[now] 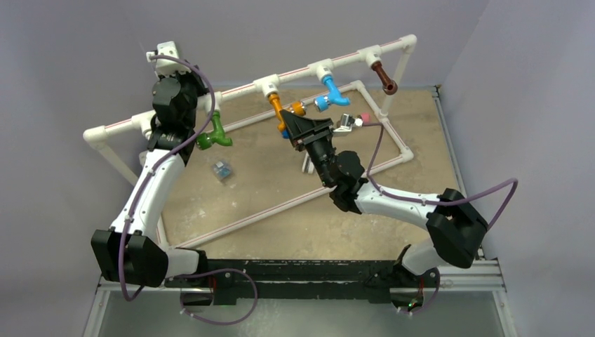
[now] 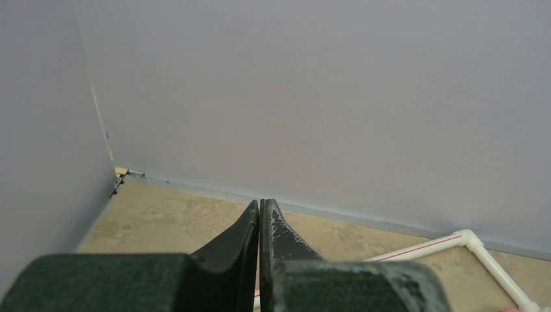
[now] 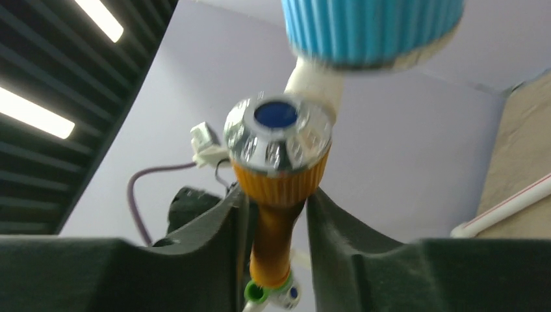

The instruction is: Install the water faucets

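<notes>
Two black-and-white arms stand bolted side by side at the near edge of a tan worktop (image 1: 259,182). Just beyond their bases, a small clear piece (image 1: 222,169) lies alone on the surface, inside a frame of white pipe (image 1: 295,74).

At mid-table, the right arm reaches in toward the raised rail. The right end effector (image 3: 273,195) is set around the orange faucet (image 3: 276,188). The wrist view shows its two dark fingers (image 3: 208,260) flanking the tap's neck, just under the chrome-faced nozzle. They are narrowly parted, one against the plastic and the other with a sliver of space beside it. Whether they are pressing on the tap cannot be told. A small pink object (image 1: 354,121) sits beyond that end effector, near the base pipe.

Along the rail, which slants away to the right, four taps hang from white tee joints. The green faucet (image 1: 215,135) is at the left, close beside the left arm. The orange one comes next, then the blue faucet (image 1: 333,93). The brown faucet (image 1: 384,77) is near the far right corner post.

Farthest back, the left arm stretches to the frame's rear left. The left end effector (image 2: 260,205) has its fingers pressed together with nothing between them, and it points at the lavender wall (image 2: 325,97).
</notes>
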